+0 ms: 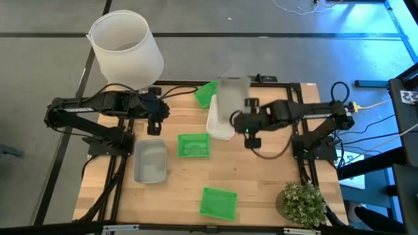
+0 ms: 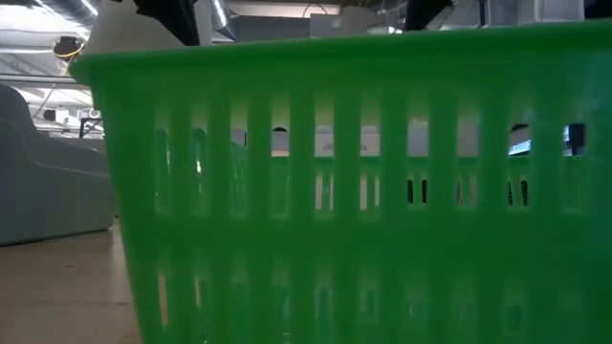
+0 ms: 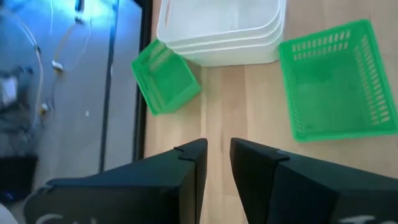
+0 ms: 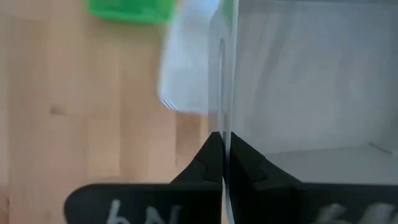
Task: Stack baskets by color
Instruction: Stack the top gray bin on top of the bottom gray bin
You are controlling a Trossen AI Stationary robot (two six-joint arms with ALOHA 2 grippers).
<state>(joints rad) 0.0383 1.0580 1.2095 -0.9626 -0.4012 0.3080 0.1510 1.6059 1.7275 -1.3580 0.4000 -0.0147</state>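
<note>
A white lampshade (image 1: 125,47) stands at upper left, at the corner of the wooden counter (image 1: 261,179); a potted plant (image 1: 302,202) sits at lower right.

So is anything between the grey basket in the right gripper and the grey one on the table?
Yes: a green basket lies on the table, about on the straight line from the held grey basket to the other.

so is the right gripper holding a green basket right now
No, the right gripper is shut on the wall of a grey basket.
</note>
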